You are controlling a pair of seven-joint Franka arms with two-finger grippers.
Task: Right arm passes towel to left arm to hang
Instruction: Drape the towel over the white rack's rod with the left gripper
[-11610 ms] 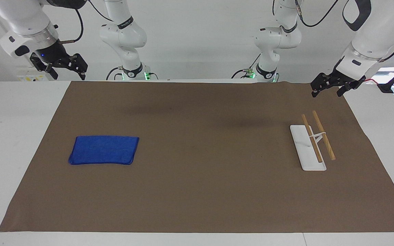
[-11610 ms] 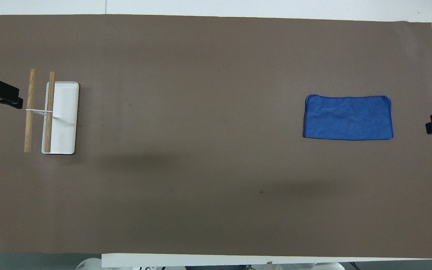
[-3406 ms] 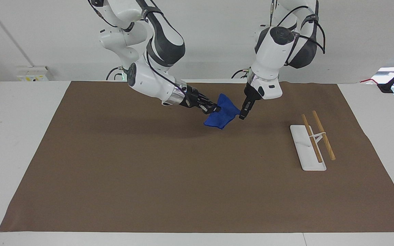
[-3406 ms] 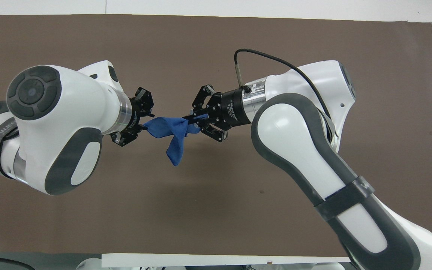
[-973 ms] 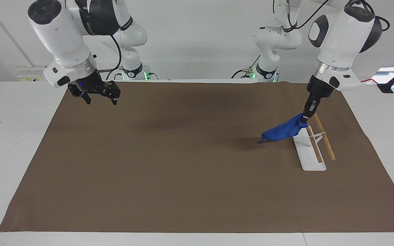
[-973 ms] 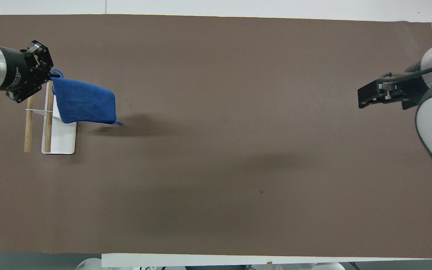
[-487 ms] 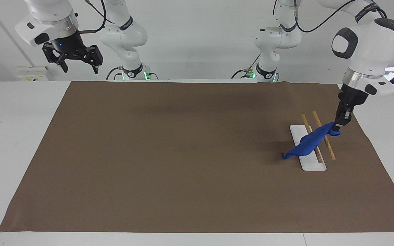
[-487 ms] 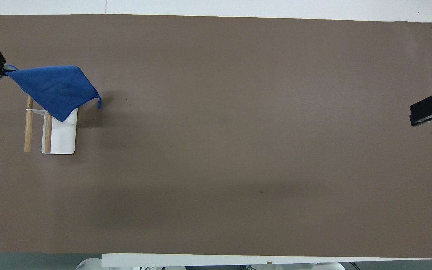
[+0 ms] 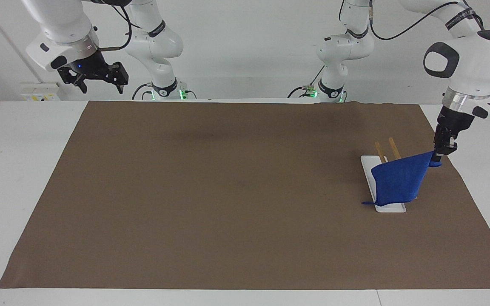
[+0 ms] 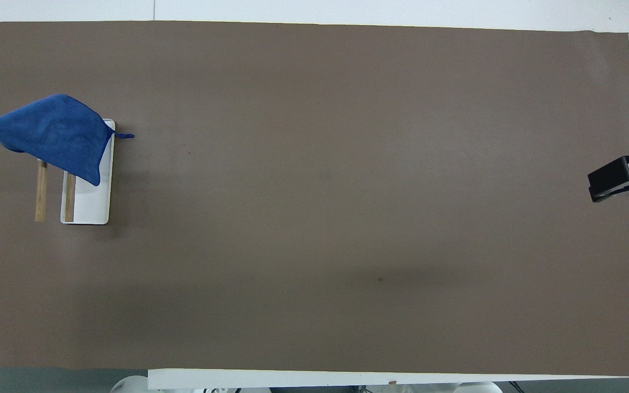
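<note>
The blue towel (image 9: 399,179) is draped across the two wooden bars of the white rack (image 9: 387,207), and one corner is still pinched in my left gripper (image 9: 435,160), which hangs just past the rack toward the left arm's end of the table. In the overhead view the towel (image 10: 52,133) covers the farther half of the rack (image 10: 93,204), and the left gripper's tip shows at that view's edge. My right gripper (image 9: 97,79) is open and empty, held high over the right arm's end of the table near the robots; it also shows in the overhead view (image 10: 617,178).
A brown mat (image 9: 228,191) covers the table. The white bases of my two arms, with green lights (image 9: 162,51), stand at the robots' edge.
My left gripper has pulled the towel farther across the rack toward the left arm's end, so the cloth now spreads over both bars. The right gripper has barely moved.
</note>
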